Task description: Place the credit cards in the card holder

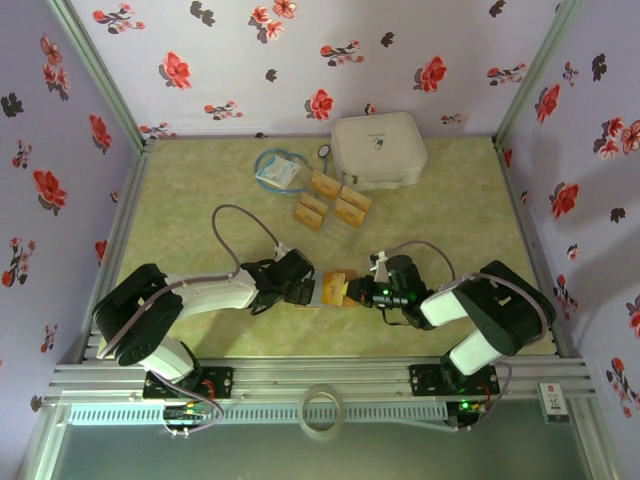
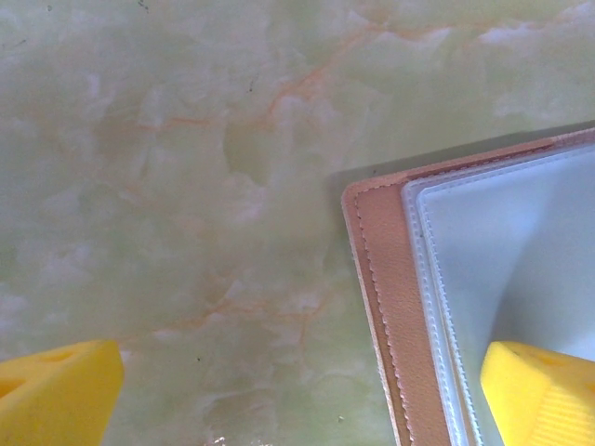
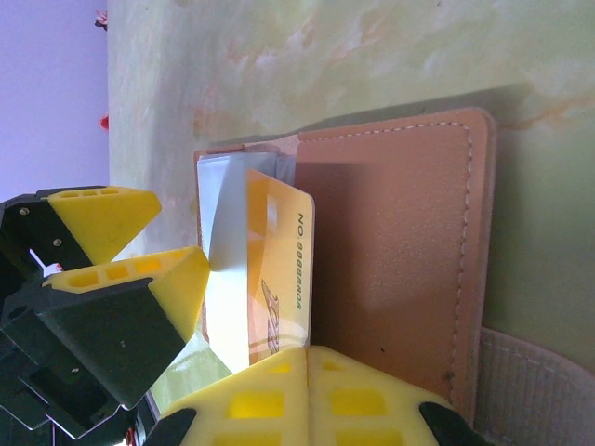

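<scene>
Leather, reddish-brown, grained and stitched round its rounded corners, forms the card holder (image 1: 333,290), which lies open on the marbled green table (image 1: 200,200) between the two arms. The right gripper (image 1: 362,293) is clamped on a glossy golden credit card (image 3: 279,269) that is partly overlapped by the holder's frosted plastic sleeve (image 2: 502,260). The left gripper (image 2: 297,404) stands wide apart, with one blocky yellow finger (image 2: 544,395) over that sleeve. Five more flat cards (image 1: 325,184) lie near the rounded white case (image 1: 378,148).
</scene>
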You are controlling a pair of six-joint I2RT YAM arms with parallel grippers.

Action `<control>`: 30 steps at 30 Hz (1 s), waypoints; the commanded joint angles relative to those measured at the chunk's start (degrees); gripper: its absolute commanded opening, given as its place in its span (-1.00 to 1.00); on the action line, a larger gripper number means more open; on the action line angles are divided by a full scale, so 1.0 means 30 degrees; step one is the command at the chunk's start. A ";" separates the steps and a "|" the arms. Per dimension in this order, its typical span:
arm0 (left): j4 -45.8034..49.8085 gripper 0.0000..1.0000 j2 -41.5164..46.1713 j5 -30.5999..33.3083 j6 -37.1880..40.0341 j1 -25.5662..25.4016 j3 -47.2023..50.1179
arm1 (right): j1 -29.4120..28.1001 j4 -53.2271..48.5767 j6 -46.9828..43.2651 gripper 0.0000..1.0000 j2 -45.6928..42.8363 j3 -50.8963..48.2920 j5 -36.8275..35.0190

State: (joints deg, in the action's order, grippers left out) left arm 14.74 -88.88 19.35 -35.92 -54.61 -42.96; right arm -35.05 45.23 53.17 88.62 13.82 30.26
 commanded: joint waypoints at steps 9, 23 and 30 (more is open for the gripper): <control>0.0869 0.99 0.0061 0.0432 -0.0176 -0.0196 0.0508 | -0.0150 -0.0303 -0.0348 -1.00 -0.0122 -0.0102 0.0061; 0.0812 0.99 0.0023 0.0404 -0.0213 -0.0253 0.0477 | -0.0138 -0.2419 -0.1234 -1.00 -0.1192 0.0115 -0.0185; 0.0799 0.99 0.0036 0.0404 -0.0253 -0.0283 0.0491 | -0.0153 -0.3198 -0.1668 -1.00 -0.1139 0.0533 0.0116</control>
State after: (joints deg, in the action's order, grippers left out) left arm 14.76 -88.88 19.55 -36.07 -54.76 -42.96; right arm -35.05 38.11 50.13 85.71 14.46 30.26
